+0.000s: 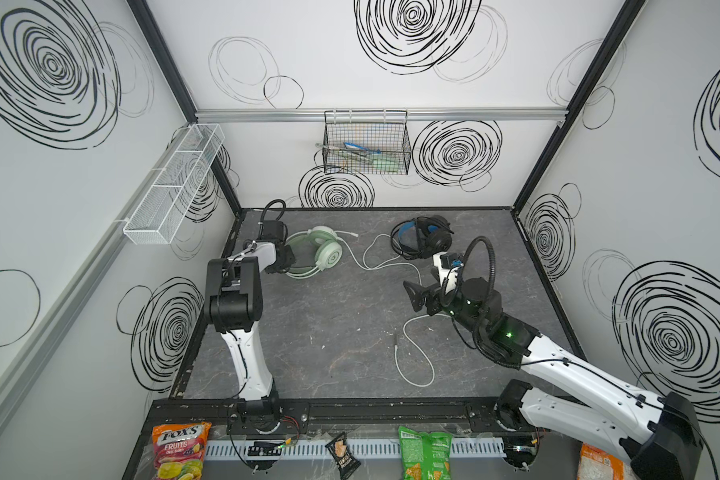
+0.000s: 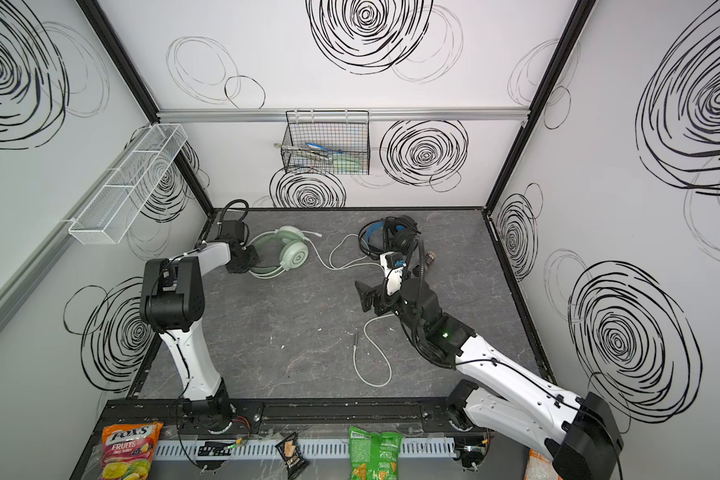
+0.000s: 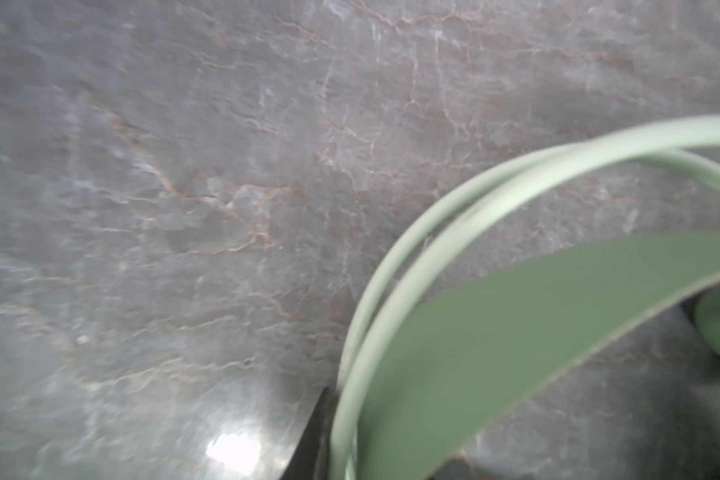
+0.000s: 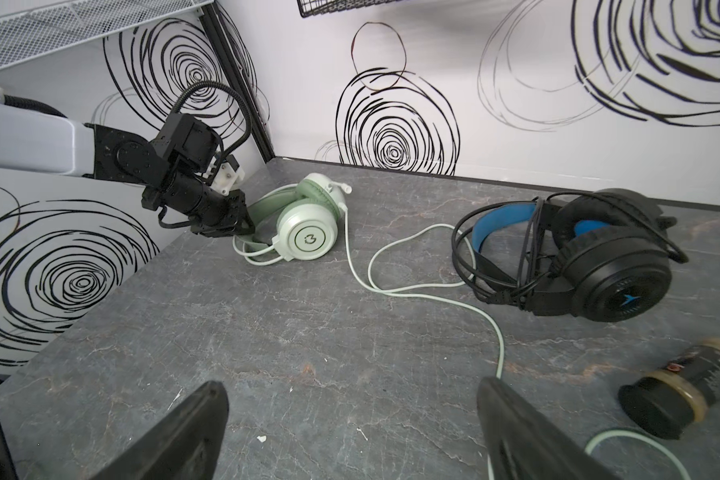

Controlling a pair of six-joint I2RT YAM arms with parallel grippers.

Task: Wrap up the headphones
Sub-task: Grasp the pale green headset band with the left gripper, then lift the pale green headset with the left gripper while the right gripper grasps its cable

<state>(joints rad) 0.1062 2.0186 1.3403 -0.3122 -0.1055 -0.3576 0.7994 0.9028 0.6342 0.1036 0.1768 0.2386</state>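
The mint-green headphones lie at the back left of the table. My left gripper is shut on their headband. Their white cable snakes right, passes under my right arm and loops forward to a plug. The black headphones with blue accents lie at the back right, with their black cable bundled around them. My right gripper hovers open over bare table, holding nothing.
A dark jar lies on its side beside the black headset. A black wire basket hangs on the back wall and a white mesh basket on the left wall. Snack bags lie along the front edge.
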